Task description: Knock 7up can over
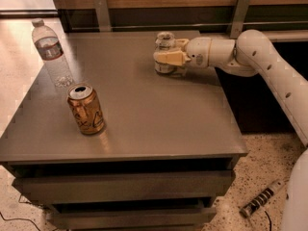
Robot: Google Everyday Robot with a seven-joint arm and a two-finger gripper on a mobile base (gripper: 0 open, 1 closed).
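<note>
Claw: the cream-coloured two-finger gripper (164, 57) sits at the far middle of the table, with one finger in front of the can and one behind it, at about mid-height. It is partly open around the can, and I cannot tell whether it is clamped.
Task thing: the small pale silver-white 7up can (165, 39) with a silver pull-tab top stands upright near the back edge. Its rim shows above the gripper and its base below it.
Arm: the white jointed robot arm (269, 66) reaches in from the right, held low and nearly level over the table's right rear corner.
Surface: the flat grey table top (159, 114) lies bare in front of and to the left of the 7up can, so there is room for it to fall.
Bystanders: the orange-brown drink can (85, 109) stands upright at front left. The clear plastic water bottle (52, 52) stands at the far left edge. Both are well apart from the gripper.
Done: as I judge it, the approach is finished and contact is made.
Left: the tipping itself. The 7up can shows no lean yet, so a sideways push or sweep is needed to lay it flat.
</note>
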